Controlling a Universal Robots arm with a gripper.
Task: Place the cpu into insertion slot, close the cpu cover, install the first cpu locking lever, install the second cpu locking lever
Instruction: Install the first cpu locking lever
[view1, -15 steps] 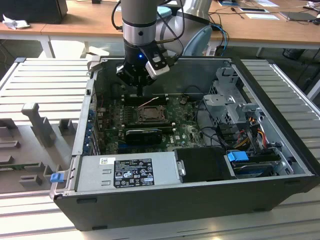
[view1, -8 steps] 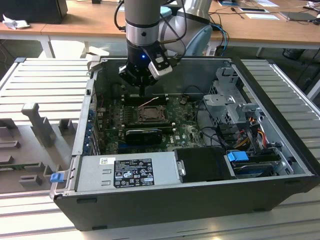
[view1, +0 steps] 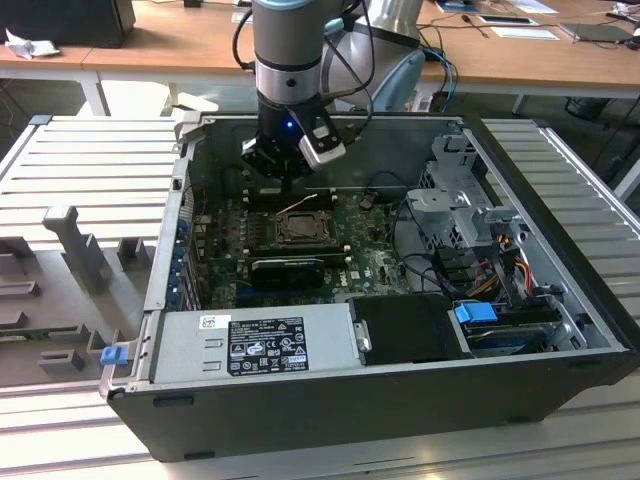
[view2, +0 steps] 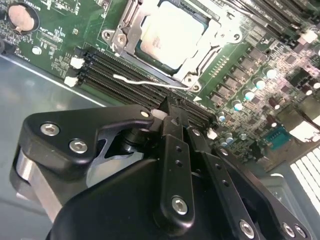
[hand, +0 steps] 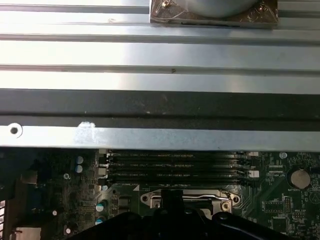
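The cpu (view2: 172, 32) lies flat in the insertion slot (view2: 119, 36), its pale metal face up. The cpu cover (view2: 204, 54), a silvery frame, lies down around the chip. A thin pale wire lever (view2: 142, 80) sticks out from the socket's corner over the memory slots. In the exterior view the socket (view1: 300, 228) sits mid-board, and my gripper (view1: 290, 182) hangs just above and behind it. The black fingers (view2: 171, 150) meet at the tips of the gripper (view2: 175, 117), shut with nothing held. The socket's edge (hand: 185, 197) also appears in the first wrist view.
Memory slots (view2: 125, 75) run between gripper and socket. A grey power supply box (view1: 250, 340) fills the case's front. A black card (view1: 285, 270) lies in front of the socket. A drive cage (view1: 465, 200) and cables (view1: 500, 260) occupy the exterior view's right. The case wall (hand: 160, 55) is close behind.
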